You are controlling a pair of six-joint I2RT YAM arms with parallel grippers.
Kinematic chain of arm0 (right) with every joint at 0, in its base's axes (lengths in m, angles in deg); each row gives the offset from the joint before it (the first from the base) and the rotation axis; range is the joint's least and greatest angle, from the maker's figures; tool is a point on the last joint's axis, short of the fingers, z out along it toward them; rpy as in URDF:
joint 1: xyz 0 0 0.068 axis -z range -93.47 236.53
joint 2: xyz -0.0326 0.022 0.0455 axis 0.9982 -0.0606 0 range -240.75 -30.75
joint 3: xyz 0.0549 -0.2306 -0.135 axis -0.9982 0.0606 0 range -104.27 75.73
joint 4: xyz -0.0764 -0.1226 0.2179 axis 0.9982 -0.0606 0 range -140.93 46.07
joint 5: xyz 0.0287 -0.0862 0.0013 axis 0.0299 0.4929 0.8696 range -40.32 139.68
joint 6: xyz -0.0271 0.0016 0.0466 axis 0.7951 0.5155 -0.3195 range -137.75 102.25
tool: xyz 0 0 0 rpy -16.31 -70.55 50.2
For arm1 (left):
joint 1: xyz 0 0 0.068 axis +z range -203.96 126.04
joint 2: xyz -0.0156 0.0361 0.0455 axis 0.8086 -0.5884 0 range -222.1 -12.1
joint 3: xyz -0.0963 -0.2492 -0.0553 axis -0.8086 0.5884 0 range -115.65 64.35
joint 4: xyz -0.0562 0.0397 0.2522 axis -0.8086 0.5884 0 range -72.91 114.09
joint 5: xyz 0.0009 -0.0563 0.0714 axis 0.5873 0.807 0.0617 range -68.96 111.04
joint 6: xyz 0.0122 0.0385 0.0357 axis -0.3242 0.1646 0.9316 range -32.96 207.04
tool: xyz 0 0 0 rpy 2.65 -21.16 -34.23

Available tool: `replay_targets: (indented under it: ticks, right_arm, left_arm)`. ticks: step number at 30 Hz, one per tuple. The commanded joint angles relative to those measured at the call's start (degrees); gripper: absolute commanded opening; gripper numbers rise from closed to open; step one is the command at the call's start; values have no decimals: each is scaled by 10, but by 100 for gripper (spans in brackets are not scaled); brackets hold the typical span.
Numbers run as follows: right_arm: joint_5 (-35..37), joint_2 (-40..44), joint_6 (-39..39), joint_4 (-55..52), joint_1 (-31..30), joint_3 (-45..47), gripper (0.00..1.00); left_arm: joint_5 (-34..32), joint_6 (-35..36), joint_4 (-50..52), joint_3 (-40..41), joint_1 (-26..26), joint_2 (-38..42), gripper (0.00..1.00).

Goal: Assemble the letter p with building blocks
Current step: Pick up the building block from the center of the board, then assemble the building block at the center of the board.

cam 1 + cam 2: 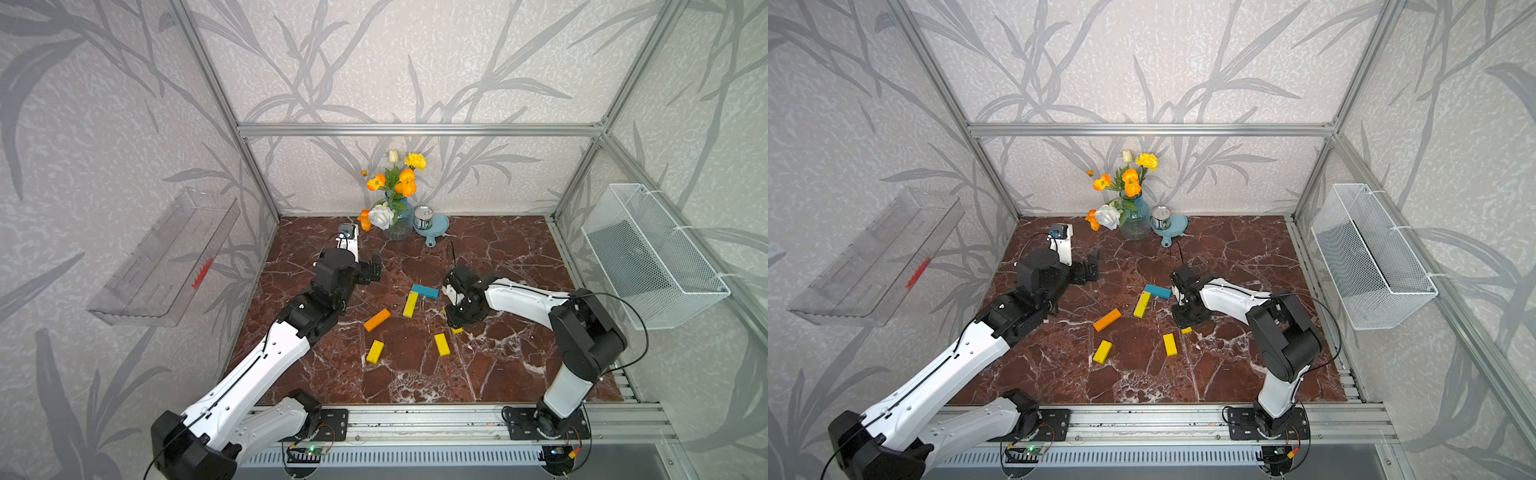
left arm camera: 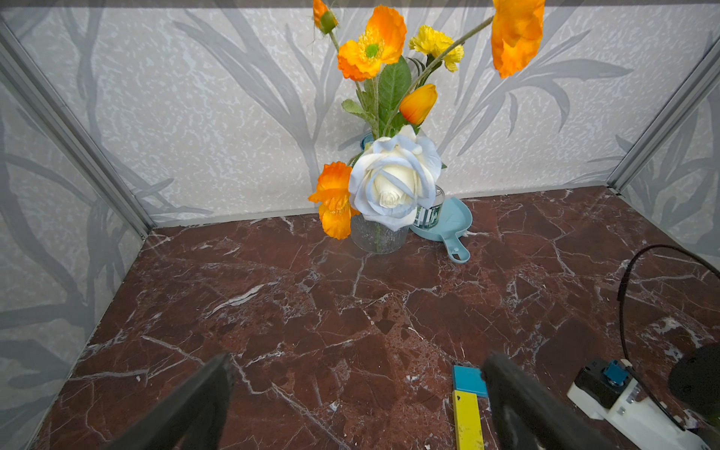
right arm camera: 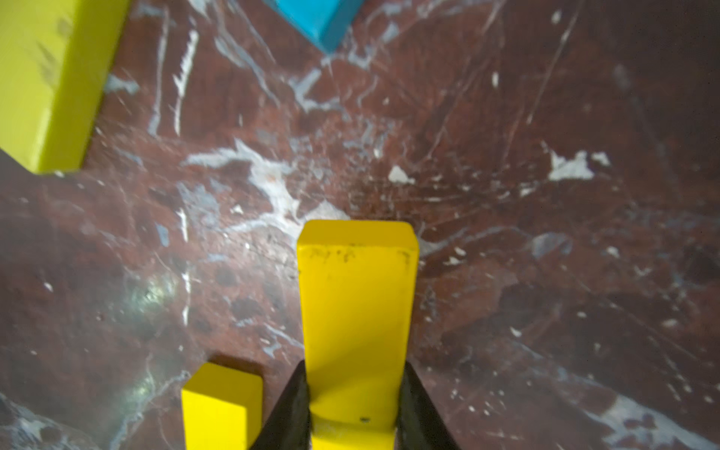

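Nearest the front, two spare yellow blocks lie flat on the marble worktop: the left spare and the right spare. They are well apart, and I judge they are waiting to lengthen the stem.

Just behind the right spare, my right claw is clamped across the short width of a third yellow block. My fingers press its long edges so that I can steer which way it points. It sits low over the marble, and I cannot tell whether it has left the surface. In both top views only its ends peep out from under the claw.

The orange block lies aslant toward the left, untouched, likely meant for the loop's bottom.

Beyond that is the letter p as far as it goes: a yellow stem block with the teal block meeting its far end at a corner. My gripped block probably belongs as the loop's side, at the teal block's free end.

My left claw hovers farther back with its fingers wide apart, holding nothing, out of the right arm's way.

At the far edge stand a glass vase of flowers and a tin can on a pale blue handled dish. The can carries a label that is too small to read. The blocks bear only scuffs, no writing.
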Motion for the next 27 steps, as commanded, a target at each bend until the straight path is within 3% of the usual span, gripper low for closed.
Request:
replay_targets:
  ticks: [1, 7, 27]
  right_arm:
    - [3, 19, -85, 73, 0, 19, 0]
    - [-5, -1, -137, 115, 0, 14, 0]
    - [24, -42, -216, 80, 7, -19, 0]
  left_arm:
    - [-9, 8, 18, -24, 2, 12, 100]
    - [-15, 9, 30, -35, 3, 17, 100]
    - [5, 15, 79, -54, 3, 31, 100]
